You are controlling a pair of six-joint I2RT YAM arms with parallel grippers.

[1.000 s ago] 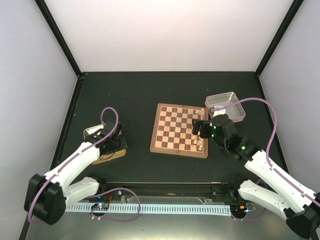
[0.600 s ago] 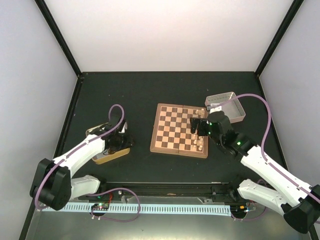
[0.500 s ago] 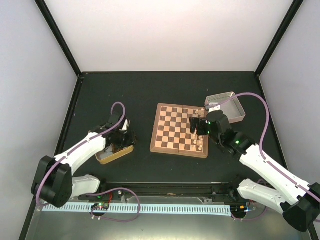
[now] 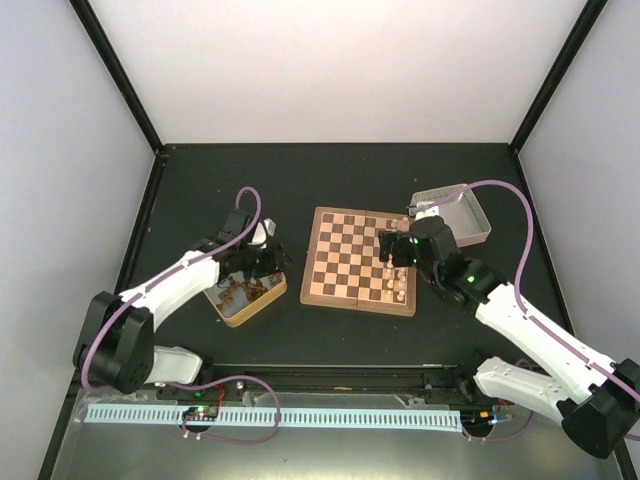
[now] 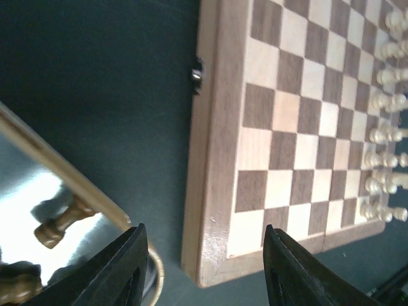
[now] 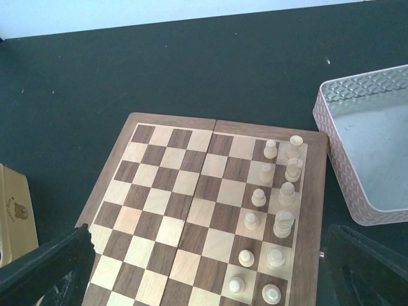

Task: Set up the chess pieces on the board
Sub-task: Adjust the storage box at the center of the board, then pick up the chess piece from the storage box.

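Since no dark pieces (image 4: 240, 290) stand on the board (image 4: 340, 260) yet, we judge that side of the setup not started. Only cream pieces (image 4: 400, 280) are placed, along the board's right edge.

The dark pieces sit in the gold tin (image 4: 265, 303) on the counter (image 4: 250, 190), just left of the board. The left arm (image 4: 180, 280) is clearly nearer them. The right arm (image 4: 510, 320) is across the board over the cream rows, near the silver tin (image 4: 455, 215).

Left jaws: spread wide, nothing between them. In the wrist view we see them over the strip of counter between the tin and the board's corner, so the tin lies to their left and the board to their right.

One dark piece (image 5: 60, 223) lies toppled on the tin floor, its long axis slanting lower left to upper right in that view. Others at the bottom-left corner are too cropped to read.

Right jaws: also spread wide and empty, looking down on the board.

Our read: the next pick belongs to the left arm. It needs to shift left over the tin and close across the piece's short axis. The risk is the toppled piece skidding on the shiny floor.
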